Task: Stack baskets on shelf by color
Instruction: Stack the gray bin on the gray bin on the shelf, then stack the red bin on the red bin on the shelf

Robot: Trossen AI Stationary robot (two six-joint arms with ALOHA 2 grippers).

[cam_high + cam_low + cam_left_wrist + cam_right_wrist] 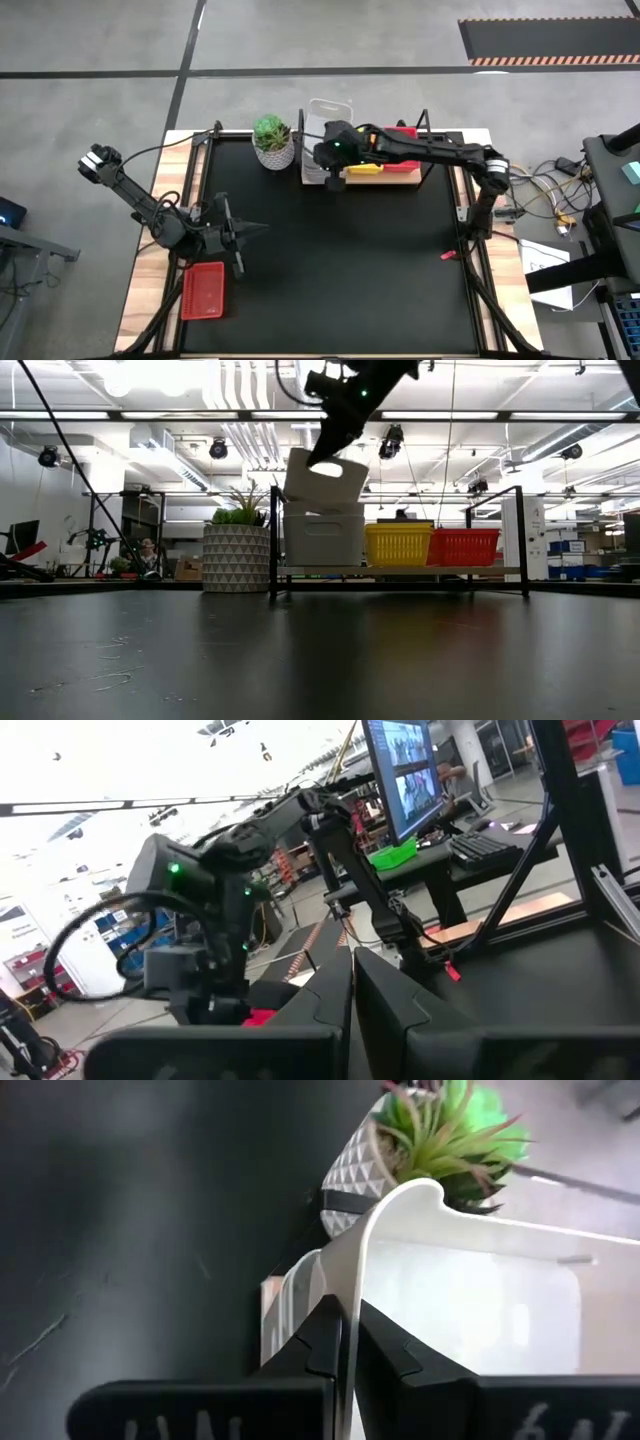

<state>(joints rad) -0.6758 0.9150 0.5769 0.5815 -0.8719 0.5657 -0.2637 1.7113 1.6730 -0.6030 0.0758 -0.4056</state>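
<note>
Over the shelf's (400,570) white end, we log our right gripper (335,160) pinching a tilted white basket (325,478) by its rim above the white stack (323,538). Step: nesting it. Next, level and lower. Left gripper (232,233) closed, empty, near a red basket (203,291).

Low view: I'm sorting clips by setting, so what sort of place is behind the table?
Probably a robotics lab or workshop: exposed ceiling ducts and strip lights overhead, equipment racks behind the table.
</note>
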